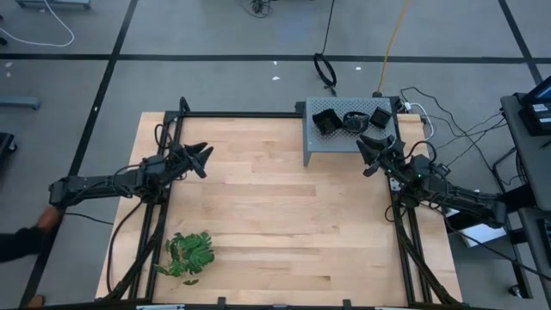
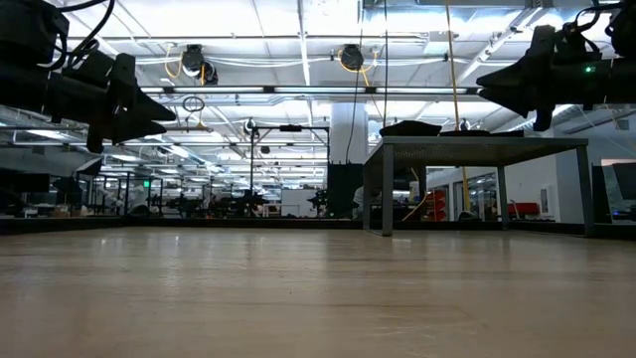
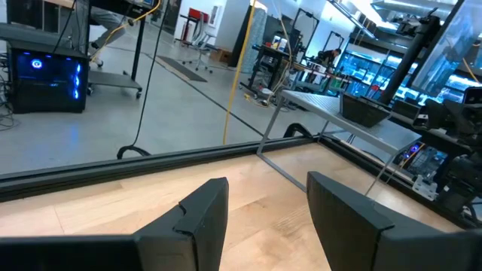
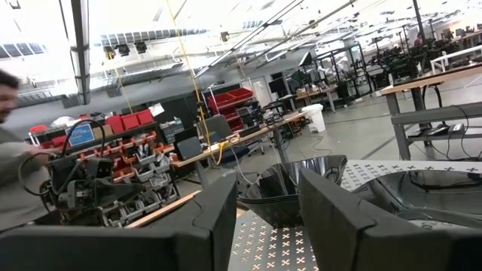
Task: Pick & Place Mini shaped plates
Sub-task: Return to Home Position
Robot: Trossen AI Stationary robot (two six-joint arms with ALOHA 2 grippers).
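Observation:
Small glossy black plates [image 1: 325, 120] sit on top of the grey perforated metal box [image 1: 344, 145] at the table's far right; two more dark plates [image 1: 380, 114] lie beside the first. In the low view the plates [image 2: 412, 127] show as low shapes on the box top. The right wrist view shows a wavy-edged plate [image 4: 294, 192] straight ahead and another plate [image 4: 437, 188] beside it. My right gripper [image 1: 372, 155] [image 4: 267, 226] is open and hovers at the box's near edge, pointing at the plates. My left gripper [image 1: 202, 159] [image 3: 267, 218] is open, raised over the table's left side.
A green leafy sprig [image 1: 185, 254] lies on the wood near the table's near left corner. The box [image 2: 477, 149] stands on legs above the tabletop. Cables [image 1: 422, 116] trail off the table's far right corner. A person's arm [image 1: 21, 239] shows past the table's left edge.

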